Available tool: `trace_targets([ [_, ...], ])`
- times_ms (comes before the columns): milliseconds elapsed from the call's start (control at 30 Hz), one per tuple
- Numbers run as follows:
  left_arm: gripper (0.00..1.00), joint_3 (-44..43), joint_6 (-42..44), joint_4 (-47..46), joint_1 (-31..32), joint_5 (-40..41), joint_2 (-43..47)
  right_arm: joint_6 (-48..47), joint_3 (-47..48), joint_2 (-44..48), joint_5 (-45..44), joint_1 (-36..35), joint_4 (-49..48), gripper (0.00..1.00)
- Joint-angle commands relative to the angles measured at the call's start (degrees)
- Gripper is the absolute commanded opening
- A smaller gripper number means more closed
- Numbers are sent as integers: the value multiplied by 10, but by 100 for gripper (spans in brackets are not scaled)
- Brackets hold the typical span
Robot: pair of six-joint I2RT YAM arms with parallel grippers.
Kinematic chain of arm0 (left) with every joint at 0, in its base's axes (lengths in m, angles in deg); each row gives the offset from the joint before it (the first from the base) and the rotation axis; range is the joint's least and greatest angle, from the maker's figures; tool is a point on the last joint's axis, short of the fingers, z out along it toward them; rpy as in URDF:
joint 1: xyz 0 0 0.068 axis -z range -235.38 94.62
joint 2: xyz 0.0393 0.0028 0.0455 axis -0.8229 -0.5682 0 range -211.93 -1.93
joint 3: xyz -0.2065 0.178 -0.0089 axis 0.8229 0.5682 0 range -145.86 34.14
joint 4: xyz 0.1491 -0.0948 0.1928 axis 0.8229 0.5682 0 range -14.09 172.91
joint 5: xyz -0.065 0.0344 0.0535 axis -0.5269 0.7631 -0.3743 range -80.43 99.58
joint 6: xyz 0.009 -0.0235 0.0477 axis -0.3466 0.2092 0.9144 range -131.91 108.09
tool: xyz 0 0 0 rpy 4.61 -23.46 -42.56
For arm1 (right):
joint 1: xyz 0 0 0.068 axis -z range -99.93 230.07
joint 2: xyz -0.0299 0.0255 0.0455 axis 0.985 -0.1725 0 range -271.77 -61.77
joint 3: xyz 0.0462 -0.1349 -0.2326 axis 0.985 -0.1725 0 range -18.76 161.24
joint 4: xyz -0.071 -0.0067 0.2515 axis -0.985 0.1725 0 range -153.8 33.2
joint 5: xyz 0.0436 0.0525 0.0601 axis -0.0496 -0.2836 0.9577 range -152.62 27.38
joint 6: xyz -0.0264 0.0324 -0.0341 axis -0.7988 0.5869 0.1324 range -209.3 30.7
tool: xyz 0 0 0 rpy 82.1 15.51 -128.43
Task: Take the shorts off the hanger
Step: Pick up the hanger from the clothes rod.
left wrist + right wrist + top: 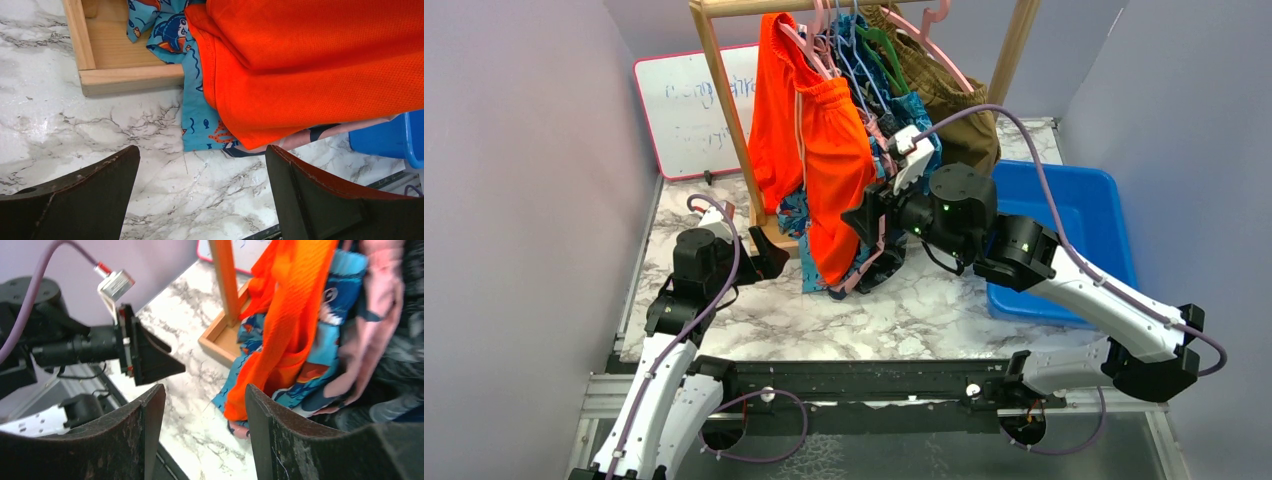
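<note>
Orange shorts (pixel 814 160) hang from a pink hanger (pixel 816 45) on the wooden rack (pixel 724 100), in front of blue cartoon-print shorts (pixel 796 212) and pink-and-navy shorts (pixel 867 268). My right gripper (pixel 864 215) is level with the orange shorts' lower right side, pointing left. In the right wrist view its jaws (pixel 204 390) stand partly apart, and the orange hem (pixel 237 407) lies just beyond them, not pinched. My left gripper (pixel 772 262) hovers low by the rack's foot. It is wide open (pixel 202 165) over bare marble, short of the orange shorts (pixel 310 75).
A blue bin (pixel 1079 225) sits at the right of the marble table (pixel 754 320). A whiteboard (pixel 686 110) leans at the back left. More hangers and an olive garment (pixel 944 90) crowd the rail. The rack's wooden base (pixel 130 80) lies just ahead of my left gripper.
</note>
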Motion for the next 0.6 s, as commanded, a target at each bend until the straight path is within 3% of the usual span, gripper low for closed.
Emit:
trace_targets([
  [0, 99, -10, 2, -13, -3, -2, 8, -23, 34, 11, -98, -3, -28, 63],
  [200, 99, -10, 3, -14, -3, -2, 6, -55, 120, -49, -199, -2, 16, 65],
  [400, 99, -10, 1, -14, -3, 0, 5, -87, 214, -123, -152, 18, 17, 61],
  [567, 99, -10, 2, -13, -3, -2, 3, -89, 278, -171, -133, 35, 45, 51],
])
